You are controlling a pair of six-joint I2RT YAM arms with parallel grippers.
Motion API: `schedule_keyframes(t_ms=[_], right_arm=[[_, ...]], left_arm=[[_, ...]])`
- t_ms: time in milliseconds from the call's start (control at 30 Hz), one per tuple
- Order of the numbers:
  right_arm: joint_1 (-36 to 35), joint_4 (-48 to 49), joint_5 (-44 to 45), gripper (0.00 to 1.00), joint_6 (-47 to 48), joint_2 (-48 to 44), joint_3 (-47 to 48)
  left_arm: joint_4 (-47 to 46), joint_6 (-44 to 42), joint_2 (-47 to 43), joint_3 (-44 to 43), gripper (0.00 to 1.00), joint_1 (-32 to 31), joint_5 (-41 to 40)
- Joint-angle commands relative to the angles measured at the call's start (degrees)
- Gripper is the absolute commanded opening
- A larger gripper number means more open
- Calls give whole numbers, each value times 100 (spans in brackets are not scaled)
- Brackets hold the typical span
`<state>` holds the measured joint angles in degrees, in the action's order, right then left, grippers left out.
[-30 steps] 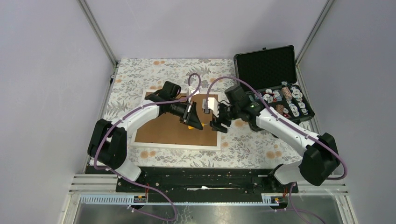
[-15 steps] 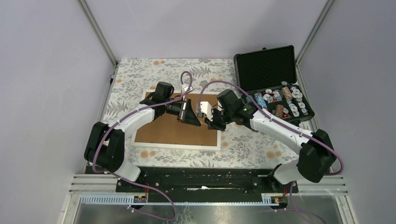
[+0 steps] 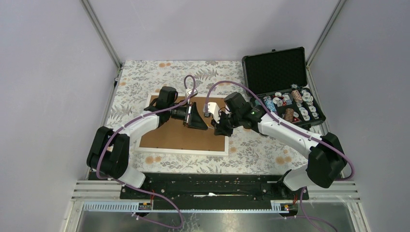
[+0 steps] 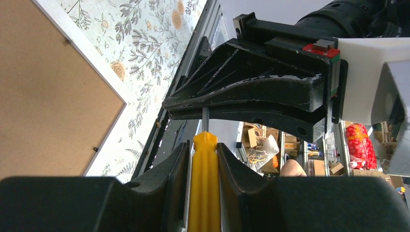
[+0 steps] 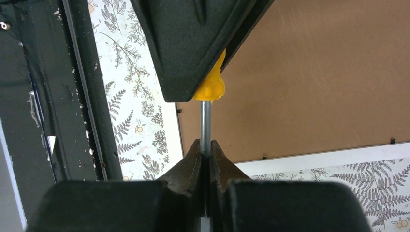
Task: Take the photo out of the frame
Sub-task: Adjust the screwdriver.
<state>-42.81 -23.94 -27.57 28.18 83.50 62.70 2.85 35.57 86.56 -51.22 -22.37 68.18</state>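
The frame (image 3: 169, 135) lies back up on the table, its brown fibreboard inside a thin white border (image 5: 314, 157). The photo is hidden beneath that back. Above the frame's right part, both grippers hold one screwdriver between them. My left gripper (image 4: 203, 145) is around its yellow handle (image 4: 205, 183). My right gripper (image 5: 205, 145) is shut on the bare metal shaft (image 5: 206, 121), just below the handle's end (image 5: 212, 86). In the top view the left gripper (image 3: 202, 121) and right gripper (image 3: 217, 126) meet tip to tip.
An open black foam-lined case (image 3: 276, 67) stands at the back right, with several poker chips (image 3: 295, 104) in its lower half. A floral cloth (image 3: 145, 77) covers the table. A black rail (image 3: 212, 186) runs along the near edge.
My right gripper has closed on the screwdriver's shaft. Both grippers have stayed nearly in place over the frame. The left gripper's hold on the handle has loosened a little.
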Motion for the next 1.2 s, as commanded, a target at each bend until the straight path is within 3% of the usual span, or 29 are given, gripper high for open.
schedule_keyframes(t_ms=[0, 433, 533, 633, 667, 700, 800, 933, 1167], right_arm=[[-6, 391, -344, 0, -224, -19, 58], [-95, 445, -617, 0, -180, -18, -70], [-125, 444, -609, 0, -214, 7, -78], [-105, 436, -495, 47, -428, 42, -35], [-51, 427, -461, 64, -538, 32, -39], [70, 437, -560, 73, -643, -6, -80], [738, 649, -1066, 82, -1034, -206, -424], [1576, 776, -1196, 85, -897, -462, -992], [2085, 935, -616, 75, -113, -82, -1374]], left_arm=[[-428, 153, -96, 79, 33, 15, -30], [-639, 243, -122, 200, 35, 18, -63], [-646, 227, -114, 200, 21, 18, -75], [-523, 37, -171, 202, 0, 50, -157], [-374, -121, -231, 193, 0, 99, -262], [-198, -231, -285, 209, 0, 153, -378], [-165, -382, -487, 477, 0, 255, -674], [-182, -525, -389, 599, 0, 259, -862], [-257, -612, 471, 219, 0, 216, -885]])
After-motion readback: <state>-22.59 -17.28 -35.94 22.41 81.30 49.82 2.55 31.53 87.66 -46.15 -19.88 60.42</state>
